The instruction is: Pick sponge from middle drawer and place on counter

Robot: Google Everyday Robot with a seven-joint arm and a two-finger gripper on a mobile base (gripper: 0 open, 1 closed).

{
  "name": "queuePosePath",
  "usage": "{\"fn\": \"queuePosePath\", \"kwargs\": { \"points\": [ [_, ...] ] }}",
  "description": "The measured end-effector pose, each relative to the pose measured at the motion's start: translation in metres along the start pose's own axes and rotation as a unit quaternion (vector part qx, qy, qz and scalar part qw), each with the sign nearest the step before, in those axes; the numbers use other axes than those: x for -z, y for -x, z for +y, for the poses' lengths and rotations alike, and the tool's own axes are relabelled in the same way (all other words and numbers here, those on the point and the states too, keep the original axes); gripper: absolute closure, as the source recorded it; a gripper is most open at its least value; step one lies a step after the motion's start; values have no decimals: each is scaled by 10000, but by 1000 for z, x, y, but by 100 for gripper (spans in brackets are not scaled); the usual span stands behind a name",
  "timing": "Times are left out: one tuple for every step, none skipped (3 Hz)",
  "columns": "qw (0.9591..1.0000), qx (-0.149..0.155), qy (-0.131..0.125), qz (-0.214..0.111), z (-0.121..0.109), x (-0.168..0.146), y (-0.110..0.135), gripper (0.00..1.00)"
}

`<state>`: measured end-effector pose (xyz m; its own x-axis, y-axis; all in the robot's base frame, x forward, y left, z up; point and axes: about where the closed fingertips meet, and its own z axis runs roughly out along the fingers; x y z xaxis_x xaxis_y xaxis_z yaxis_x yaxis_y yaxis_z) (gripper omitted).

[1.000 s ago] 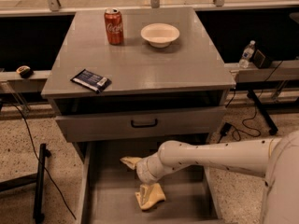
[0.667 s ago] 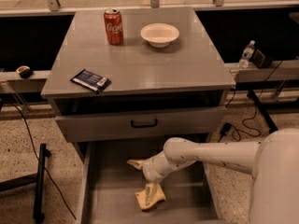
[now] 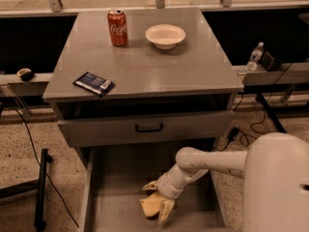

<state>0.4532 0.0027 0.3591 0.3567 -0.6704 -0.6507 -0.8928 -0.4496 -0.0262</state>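
Sponge lies on the middle drawer floor. Right at the sponge, the tool has its fingers spread apart, gripping nothing.

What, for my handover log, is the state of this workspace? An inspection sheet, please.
Surface: grey counter; the sponge is not on it.
Job's things: yellow sponge lies on the floor of the open middle drawer.
Clutter: soda can, white bowl and dark packet on the counter.
Grippers: gripper low in the drawer, open, straddling the sponge.
Cables: black cable on the ground at left; more at right.
Surroundings: water bottle right of the counter.
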Motion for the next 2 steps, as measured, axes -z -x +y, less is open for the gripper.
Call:
{"fn": "queuePosePath", "kwargs": {
  "points": [
    [9997, -156, -81, -169, 11, -13, -2, 34],
    [9979, -38, -510, -397, 2, 15, 14, 57]
  ]
}}
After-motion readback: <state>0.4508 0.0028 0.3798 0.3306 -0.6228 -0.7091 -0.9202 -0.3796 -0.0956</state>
